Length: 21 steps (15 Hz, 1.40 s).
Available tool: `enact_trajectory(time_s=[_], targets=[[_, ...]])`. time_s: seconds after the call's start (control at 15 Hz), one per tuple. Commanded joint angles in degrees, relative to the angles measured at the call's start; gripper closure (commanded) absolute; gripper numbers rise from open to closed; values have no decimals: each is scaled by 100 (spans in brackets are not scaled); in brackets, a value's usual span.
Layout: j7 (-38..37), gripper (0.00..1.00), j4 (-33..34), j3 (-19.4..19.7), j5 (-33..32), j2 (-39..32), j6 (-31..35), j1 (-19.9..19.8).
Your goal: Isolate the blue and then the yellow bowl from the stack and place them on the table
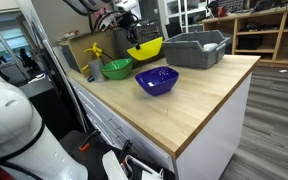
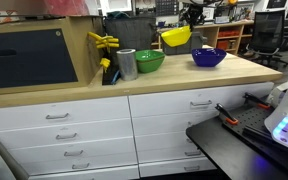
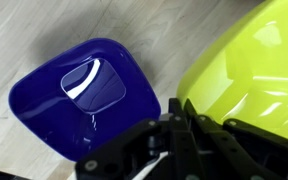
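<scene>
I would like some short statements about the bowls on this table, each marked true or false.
1. The blue bowl stands on the table. True.
2. The yellow bowl lies inside the green bowl. False: the gripper holds it in the air.
3. A metal cup stands beside the green bowl. True.
4. The blue bowl sits inside the gray bin. False: it is on bare wood, apart from the bin.
</scene>
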<state>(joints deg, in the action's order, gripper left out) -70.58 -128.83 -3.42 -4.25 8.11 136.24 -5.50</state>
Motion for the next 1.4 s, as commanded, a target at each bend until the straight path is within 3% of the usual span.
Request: enact_trajectory(time_s=[0.0,0.6,1.33], targets=[[-534,99,-25,16,-99,-253,380,77],[-1090,99,78,194,81,-965,953,229],[-889,99,476,270,390,-1804,1229,611]])
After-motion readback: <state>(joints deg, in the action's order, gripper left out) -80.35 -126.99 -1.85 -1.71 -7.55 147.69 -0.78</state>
